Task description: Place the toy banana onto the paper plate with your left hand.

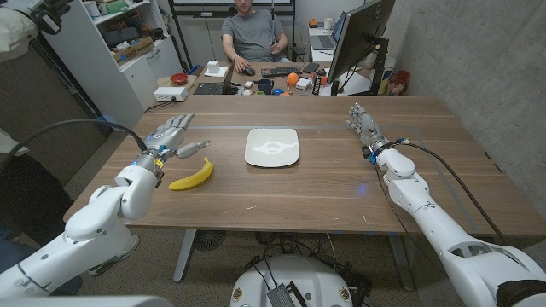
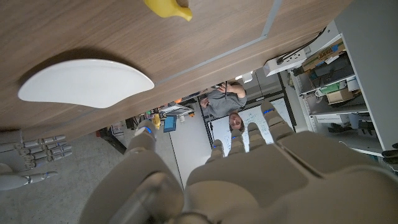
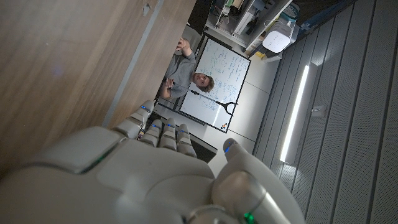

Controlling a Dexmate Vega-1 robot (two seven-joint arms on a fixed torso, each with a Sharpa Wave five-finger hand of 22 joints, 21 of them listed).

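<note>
The square white paper plate (image 1: 272, 147) is sitting mid-table on the brown wooden table (image 1: 316, 192), and it is our landmark. Off to the plate's left, near it but clearly apart, the curved yellow toy banana (image 1: 192, 176) is lying on the wood, nobody holding it. Just beyond the banana from the plate, the robot's grey left hand (image 1: 171, 138) is hovering with fingers spread and reaching forward, grasping nothing; its thumb is pointing toward the banana's far tip, and I cannot tell whether it is touching. In the left wrist view the plate (image 2: 84, 83) is showing as a white oval, with the banana's (image 2: 168, 9) end peeking in at the frame edge and the left hand's (image 2: 242, 180) fingers apart and empty. Well to the plate's right, the right hand (image 1: 365, 126) is standing upright, fingers loosely extended, also released, gripping nothing. Beyond the table, past the plate, a person in a grey shirt (image 1: 252, 36) is sitting at a cluttered desk.
</note>
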